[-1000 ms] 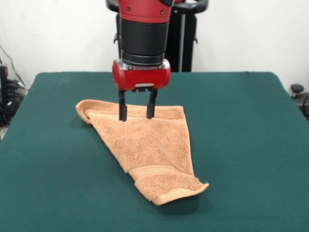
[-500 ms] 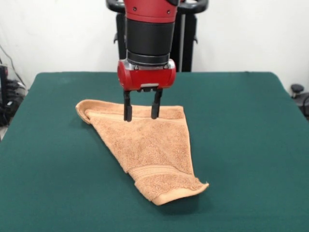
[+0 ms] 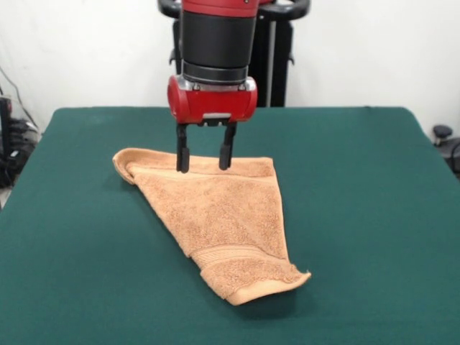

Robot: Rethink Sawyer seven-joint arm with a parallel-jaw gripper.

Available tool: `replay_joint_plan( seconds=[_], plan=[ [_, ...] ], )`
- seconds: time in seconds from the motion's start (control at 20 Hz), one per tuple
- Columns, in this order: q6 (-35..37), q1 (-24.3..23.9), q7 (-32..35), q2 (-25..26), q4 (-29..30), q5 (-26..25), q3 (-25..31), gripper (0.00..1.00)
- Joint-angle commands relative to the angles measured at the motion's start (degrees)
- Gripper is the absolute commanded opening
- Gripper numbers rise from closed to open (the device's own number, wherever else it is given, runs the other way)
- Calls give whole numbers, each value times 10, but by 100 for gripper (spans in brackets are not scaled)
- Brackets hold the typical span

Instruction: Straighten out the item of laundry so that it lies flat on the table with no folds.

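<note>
An orange-tan terry towel, the item of laundry (image 3: pixel 219 219), lies folded into a rough triangle on the dark green table (image 3: pixel 359 201). Its wide edge faces the far side and its narrow hemmed end with a woven band points toward the near side. One far-left corner is curled over. My gripper (image 3: pixel 205 164) hangs open above the towel's far edge, its two black fingers (image 3: pixel 182 159) spread apart with nothing between them. I cannot tell how high the fingertips are over the cloth or whether they touch it.
The green tabletop spreads wide on both sides of the towel. Dark cables and equipment show off the table's left edge (image 3: pixel 11 144), and a small black object (image 3: pixel 442 133) stands off the right edge.
The gripper shifted right, then back left and slightly up, staying open over the towel's far edge. The towel has not moved.
</note>
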Motion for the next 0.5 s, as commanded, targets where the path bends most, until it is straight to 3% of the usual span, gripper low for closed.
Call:
replay_joint_plan(
  seconds=[0.05, 0.5],
  plan=[
    [-13, 3, 70, -4, 52, 17, 41, 100],
    [-10, 2, 77, -3, 56, 23, 35, 100]
  ],
)
